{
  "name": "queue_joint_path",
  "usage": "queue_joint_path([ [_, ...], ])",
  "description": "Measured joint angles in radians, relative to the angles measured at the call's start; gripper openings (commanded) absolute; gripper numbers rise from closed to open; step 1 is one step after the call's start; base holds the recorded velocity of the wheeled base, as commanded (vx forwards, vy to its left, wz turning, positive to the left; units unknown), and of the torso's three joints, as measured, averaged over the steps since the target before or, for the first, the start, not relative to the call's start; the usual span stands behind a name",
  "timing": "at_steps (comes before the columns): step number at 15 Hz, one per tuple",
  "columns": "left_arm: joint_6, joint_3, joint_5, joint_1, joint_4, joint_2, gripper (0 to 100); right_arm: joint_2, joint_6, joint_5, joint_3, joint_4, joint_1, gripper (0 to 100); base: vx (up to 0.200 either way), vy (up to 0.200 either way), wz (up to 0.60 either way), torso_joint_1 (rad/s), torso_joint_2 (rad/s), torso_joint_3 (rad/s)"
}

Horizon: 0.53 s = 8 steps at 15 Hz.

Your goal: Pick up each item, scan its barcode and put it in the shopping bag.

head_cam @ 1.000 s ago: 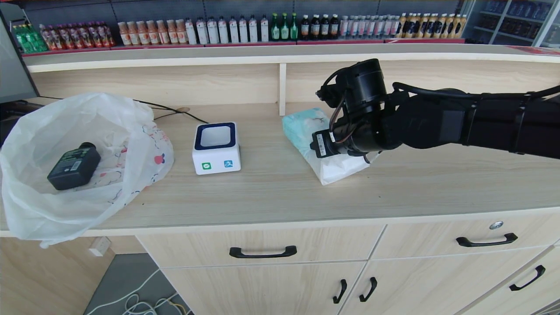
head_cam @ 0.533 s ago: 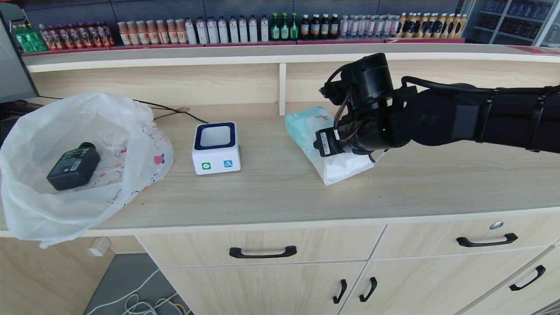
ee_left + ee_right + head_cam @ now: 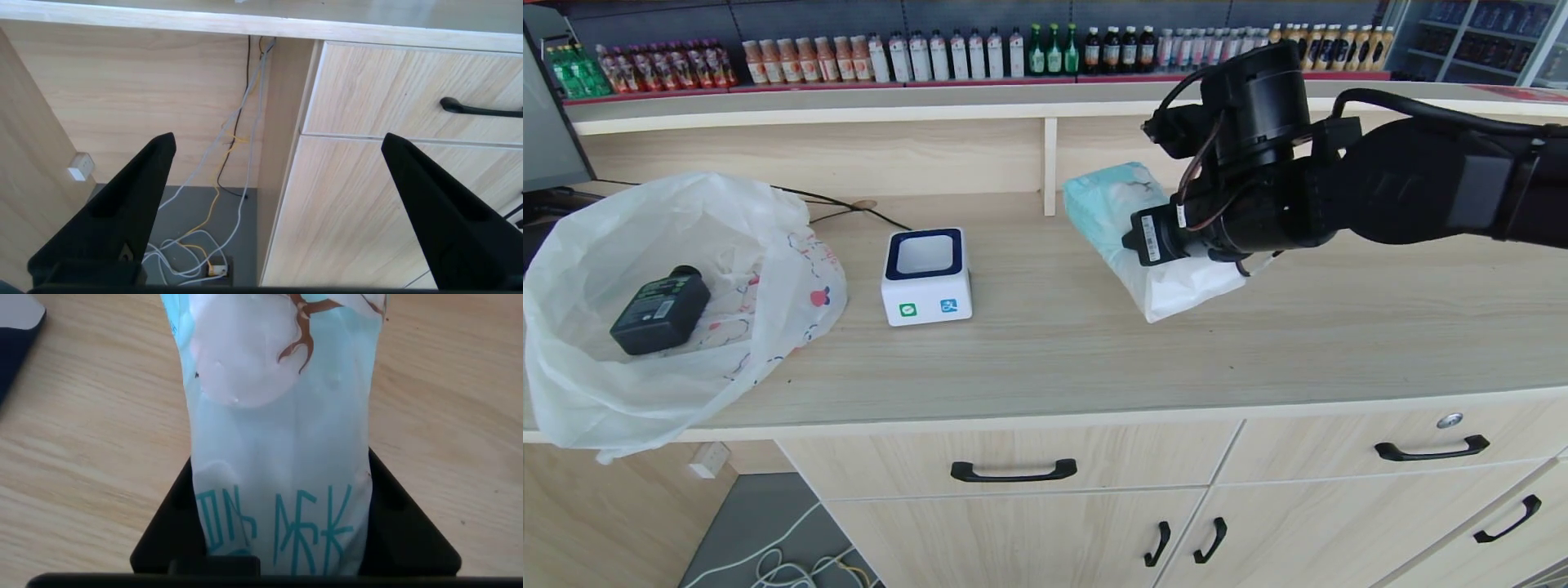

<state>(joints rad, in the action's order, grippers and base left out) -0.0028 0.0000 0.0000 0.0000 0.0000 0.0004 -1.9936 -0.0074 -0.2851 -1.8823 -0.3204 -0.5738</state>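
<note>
Right claw [image 3: 282,535] clamped on tissue pack [image 3: 1112,204] above tabletop [image 3: 1054,351]; scanner [image 3: 926,276] stands between it and shopping bag [image 3: 768,245]; left claw [image 3: 278,147] spread, empty

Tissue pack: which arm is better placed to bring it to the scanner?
Right. The right gripper holds the tissue pack over the counter; the left gripper hangs open below it, by the drawers.
</note>
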Motion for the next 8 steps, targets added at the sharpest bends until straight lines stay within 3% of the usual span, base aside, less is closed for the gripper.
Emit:
queue_joint_path([
  [4,0.0,0.0,0.0,0.0,0.0,0.0,100,0.084,0.0,-0.018,0.048,0.0,0.001,0,0.0,0.0,0.0,0.0,0.0,0.0],
  [8,0.001,0.0,0.0,0.0,0.0,0.0,100,0.227,0.002,-0.035,0.209,0.002,0.001,0,0.0,0.0,0.0,0.0,0.0,0.0],
])
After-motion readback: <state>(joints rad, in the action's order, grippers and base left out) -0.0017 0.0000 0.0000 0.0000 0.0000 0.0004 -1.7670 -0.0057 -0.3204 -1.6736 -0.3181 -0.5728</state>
